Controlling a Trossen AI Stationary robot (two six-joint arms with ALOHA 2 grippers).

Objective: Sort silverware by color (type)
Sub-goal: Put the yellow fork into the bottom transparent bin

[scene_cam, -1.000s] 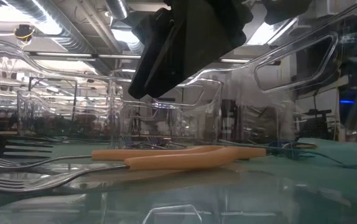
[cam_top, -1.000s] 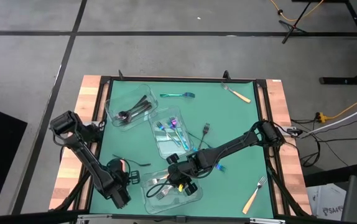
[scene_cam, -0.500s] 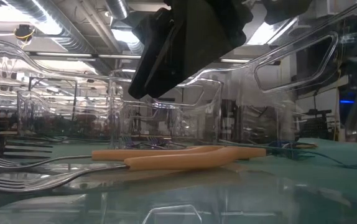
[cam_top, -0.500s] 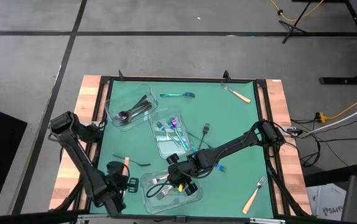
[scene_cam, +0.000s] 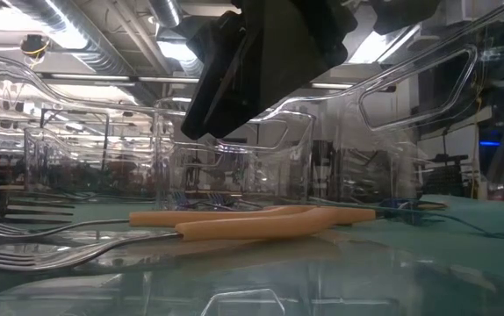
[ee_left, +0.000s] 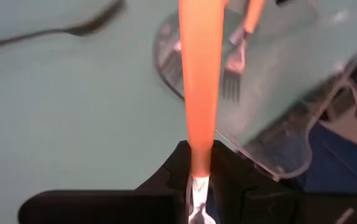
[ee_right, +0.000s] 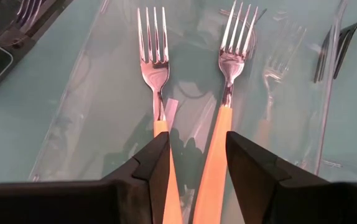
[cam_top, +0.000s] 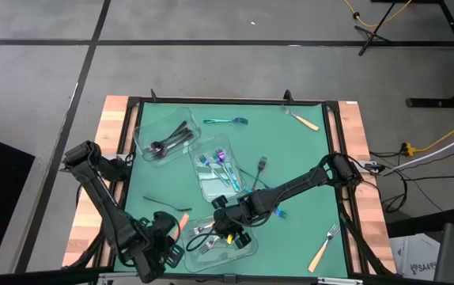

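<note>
The left end effector (cam_top: 170, 237) pinches an orange-handled fork (ee_left: 198, 81) near its metal neck, so that the orange handle runs straight out ahead of the fingers, and in the high view it points from the left arm toward the near clear container (cam_top: 247, 247) just beside it on its right. That container lies right ahead of the held handle and already holds two orange-handled forks (ee_right: 223, 93), side by side, tines away from the right wrist camera; my judgement is that the coming move turns on carrying the held fork over the container's wall and laying it lengthwise with those two. The left arm is the one bearing the fork; the right end effector (cam_top: 225, 231) hangs over the same container with its fingers spread, one to each side of the two handles, gripping nothing. Counted in the high view: three clear containers, the far-left container (cam_top: 142, 131) with several black pieces, too bunched to count, the middle container (cam_top: 205, 184) with a few iridescent ones. Loose on the green worktop (cam_top: 290, 158) lie one teal fork (cam_top: 225, 121), two more orange-handled forks, one at the far right (cam_top: 300, 118) and one at the near right (cam_top: 324, 246), a small black fork (cam_top: 262, 165) near the middle and a black utensil (cam_top: 166, 204) close by the left arm.
</note>
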